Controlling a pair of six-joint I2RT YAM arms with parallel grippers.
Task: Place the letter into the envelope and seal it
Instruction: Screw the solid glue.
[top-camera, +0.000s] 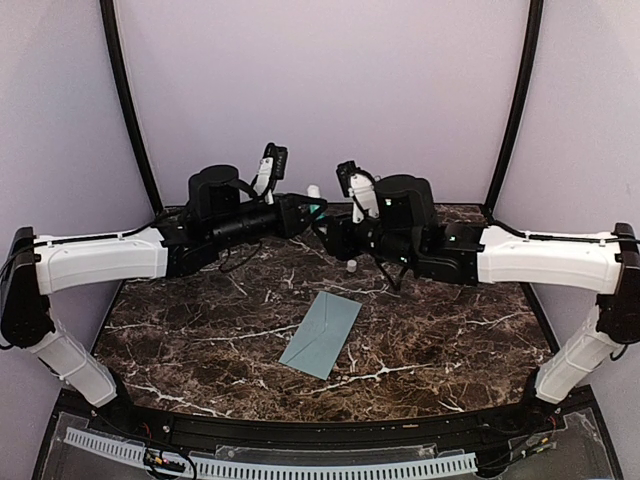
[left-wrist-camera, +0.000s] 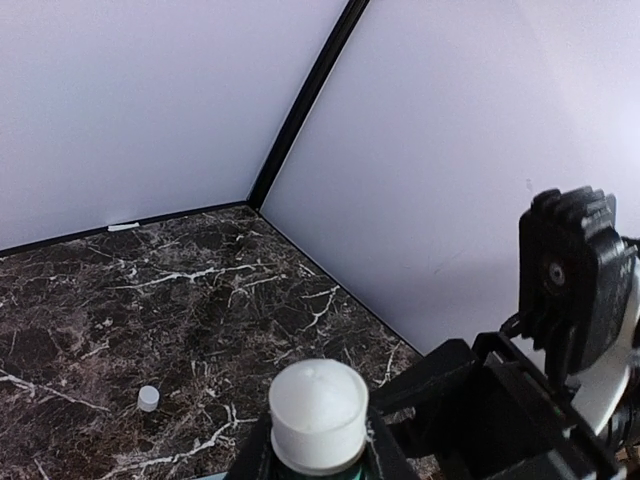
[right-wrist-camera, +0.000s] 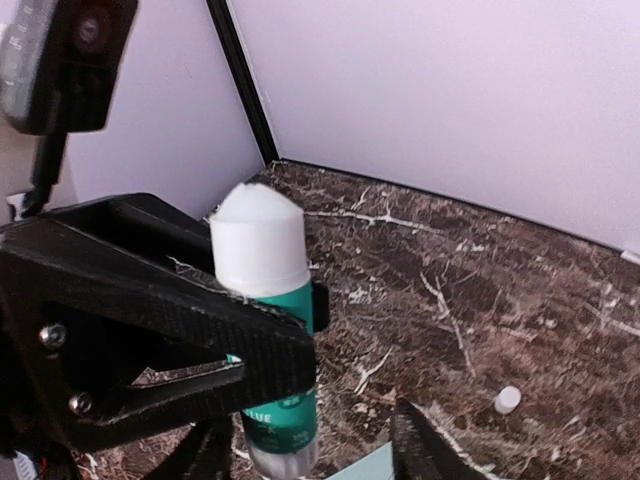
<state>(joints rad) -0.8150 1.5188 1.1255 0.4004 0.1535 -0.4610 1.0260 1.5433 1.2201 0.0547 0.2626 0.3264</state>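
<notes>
glue stick (right-wrist-camera: 258, 250) half hidden — left gripper (right-wrist-camera: 278, 345) clamps it

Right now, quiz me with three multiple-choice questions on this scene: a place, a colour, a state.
1. The glue stick is: A clamped in the left gripper; B capped; C flat on the table.
2. The cap lies: A on the envelope; B on the table, apart from the envelope; C on the glue stick.
3. The envelope is: A white; B red; C blue-grey.
Answers: 1 A, black fingers grip its green body. 2 B, alone on bare table. 3 C, pale against the dark table.
</notes>
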